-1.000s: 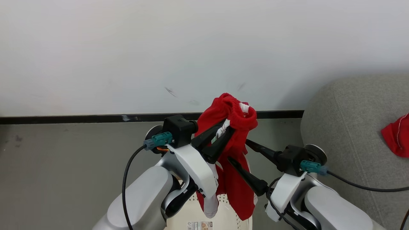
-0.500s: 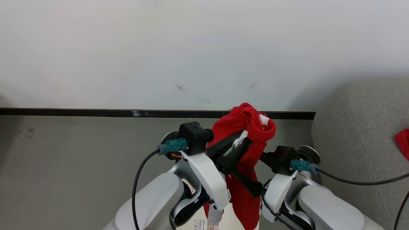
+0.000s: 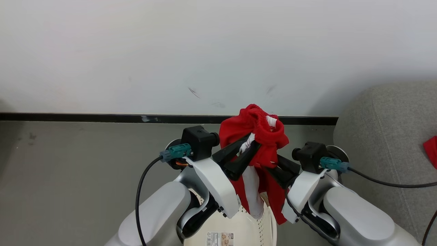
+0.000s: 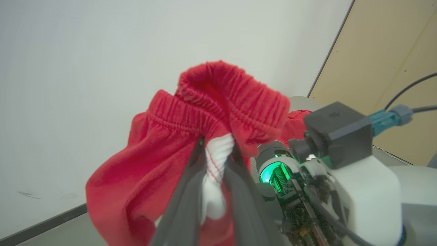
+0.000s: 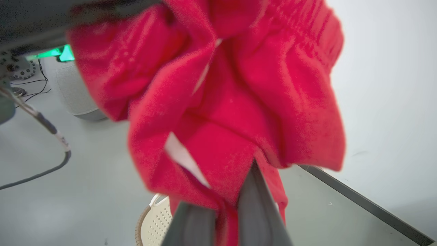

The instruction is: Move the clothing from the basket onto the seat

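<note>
Both our left gripper (image 3: 251, 145) and right gripper (image 5: 225, 201) are pinching the red clothing (image 3: 254, 123). It dangles above the basket (image 3: 239, 222).

Grey floor (image 3: 68, 177), bounded at the far side by a black skirting strip (image 3: 85, 118) under a white wall (image 3: 170, 51). On the floor: the cream perforated basket (image 3: 264, 225), near edge, and the grey upholstered seat (image 3: 375, 136), right. On the seat: one red garment (image 3: 431, 150), cut off by the right edge of the head view
</note>
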